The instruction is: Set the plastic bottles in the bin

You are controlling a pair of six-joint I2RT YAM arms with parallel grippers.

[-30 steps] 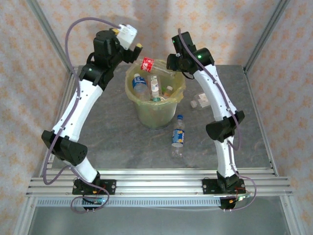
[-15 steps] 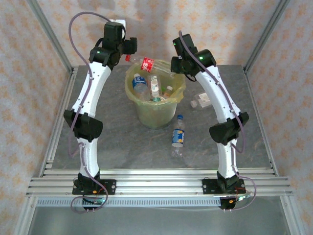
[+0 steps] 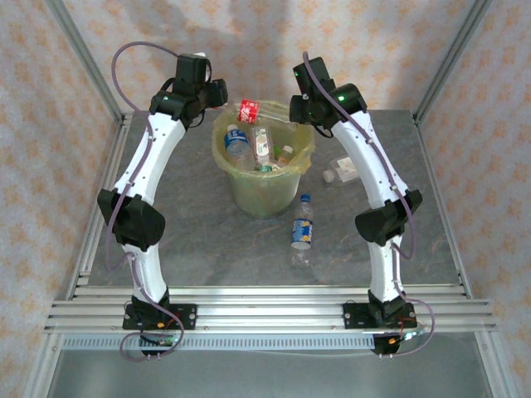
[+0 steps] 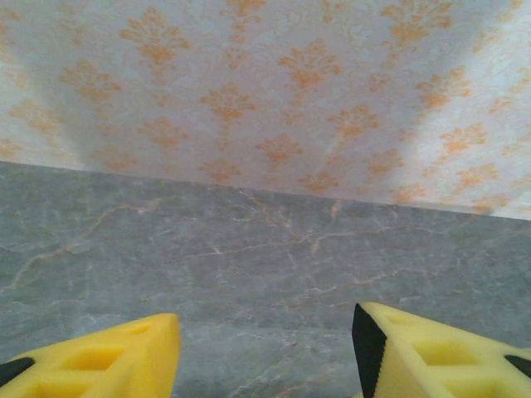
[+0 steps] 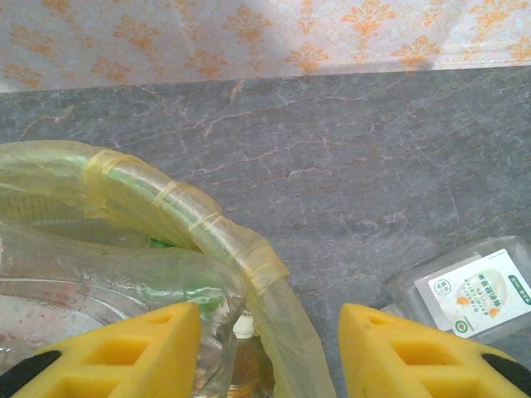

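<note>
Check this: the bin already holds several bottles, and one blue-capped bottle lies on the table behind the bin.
Not behind: the top external view shows the blue-capped bottle lying on the table in front of the bin, on its near side. The bin does already hold several bottles.

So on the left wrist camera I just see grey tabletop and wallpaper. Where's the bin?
Observer: The bin stands in the middle of the table, between the left arm and the right arm.
Operator: Any bottles outside it?
Observer: A blue-capped bottle lies on the table, on the near side of the bin.
Operator: Anything else?
Observer: A red-labelled bottle is at the bin's far rim; whether it rests there, I can't tell.
</note>
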